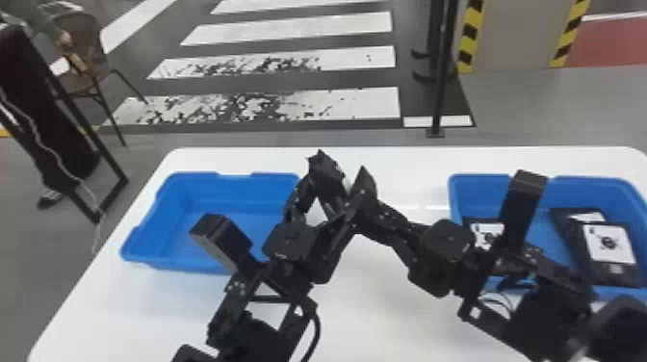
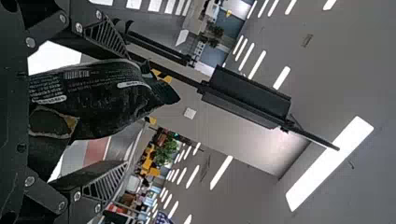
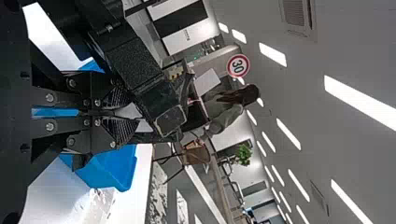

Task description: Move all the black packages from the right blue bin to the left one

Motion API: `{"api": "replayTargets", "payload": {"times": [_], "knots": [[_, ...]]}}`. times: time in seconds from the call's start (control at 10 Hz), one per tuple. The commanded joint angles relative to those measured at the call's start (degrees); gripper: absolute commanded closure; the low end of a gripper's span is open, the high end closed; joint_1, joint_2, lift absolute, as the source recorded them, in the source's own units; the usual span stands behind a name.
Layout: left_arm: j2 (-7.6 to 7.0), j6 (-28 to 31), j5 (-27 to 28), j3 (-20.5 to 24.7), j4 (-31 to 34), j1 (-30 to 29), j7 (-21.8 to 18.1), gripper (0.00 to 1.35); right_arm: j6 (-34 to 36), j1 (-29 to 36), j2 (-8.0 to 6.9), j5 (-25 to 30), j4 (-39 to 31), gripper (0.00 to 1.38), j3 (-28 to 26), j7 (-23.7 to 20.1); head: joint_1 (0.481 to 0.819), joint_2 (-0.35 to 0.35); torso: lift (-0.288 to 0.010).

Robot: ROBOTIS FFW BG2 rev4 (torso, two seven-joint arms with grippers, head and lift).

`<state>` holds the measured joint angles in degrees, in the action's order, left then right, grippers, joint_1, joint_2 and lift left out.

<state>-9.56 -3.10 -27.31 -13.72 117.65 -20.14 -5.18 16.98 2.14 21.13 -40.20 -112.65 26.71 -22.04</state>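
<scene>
My left gripper stands over the table between the bins, pointing forward, about level. A black package lies between its spread fingers. In the left wrist view the fingers of my left gripper are wide apart around the package, with a gap on the lower finger's side. My right gripper comes in from the right, its tips behind a left finger. In the right wrist view, my right gripper is shut beside the left gripper's black parts. The right blue bin holds several packages; the left blue bin stands opposite.
Both bins stand on a white table with rounded corners. The right forearm passes over the near left part of the right bin; the left arm overlaps the left bin's near right corner. A black frame and a chair stand beyond the left edge.
</scene>
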Motion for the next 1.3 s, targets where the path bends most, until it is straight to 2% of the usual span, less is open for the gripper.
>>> {"api": "replayTargets", "payload": {"times": [0.0, 0.2, 0.5, 0.6, 0.7, 0.8, 0.9, 1.0, 1.1, 1.2], "knots": [[0.06, 0.15, -0.45, 0.7, -0.02, -0.67, 0.61, 1.13, -0.39, 0.25, 0.05, -0.14, -0.06, 1.1, 0.03, -0.02, 0.695, 0.182, -0.173], [0.24, 1.41, -0.45, 1.38, 0.82, -1.51, 0.7, 1.21, -0.82, 0.39, 0.14, -0.25, 0.08, 1.1, 0.03, -0.02, 0.695, 0.193, -0.173], [0.15, 3.38, 1.38, 1.61, 1.95, -1.66, 0.87, 1.21, -1.52, 0.11, 0.14, -0.37, 0.92, 1.1, 0.03, -0.02, 0.695, 0.194, -0.173], [0.33, 2.68, 2.06, 2.18, 1.95, -1.66, 0.96, 1.21, -3.07, -0.03, 0.05, -1.28, 2.33, 1.01, 0.03, -0.46, 0.695, 0.191, -0.173], [1.21, 2.68, 5.03, 5.27, 1.81, -1.8, 1.4, 1.21, -3.91, 0.11, -0.04, -1.85, 3.03, 0.69, 0.03, -0.81, 0.695, 0.191, -0.173], [1.91, 1.69, 9.72, 8.47, 1.24, -1.66, 2.02, 1.21, -5.46, 0.53, -0.04, -2.42, 3.03, 0.31, -0.32, -0.99, 0.695, 0.202, -0.173], [2.17, 0.43, 15.66, 10.98, -0.73, -0.53, 3.51, 1.21, -5.74, 0.67, -0.04, -2.42, 3.03, 0.11, -0.77, -1.07, 0.695, 0.231, -0.173], [2.61, -1.54, 23.31, 14.75, -5.79, 2.14, 4.3, 1.21, -5.88, 0.67, -0.04, -2.42, 3.03, 0.11, -1.0, -1.16, 0.695, 0.263, -0.173], [2.88, -4.21, 33.37, 18.75, -10.71, 5.09, 5.44, 1.21, -5.88, 0.95, -0.04, -2.31, 3.03, 0.12, -1.57, -1.07, 0.695, 0.281, -0.173], [2.7, -5.2, 36.91, 20.81, -16.34, 7.77, 6.15, 1.21, -5.88, 0.95, -0.04, -1.85, 2.75, 0.12, -2.03, -1.07, 0.695, 0.323, -0.173]]}}
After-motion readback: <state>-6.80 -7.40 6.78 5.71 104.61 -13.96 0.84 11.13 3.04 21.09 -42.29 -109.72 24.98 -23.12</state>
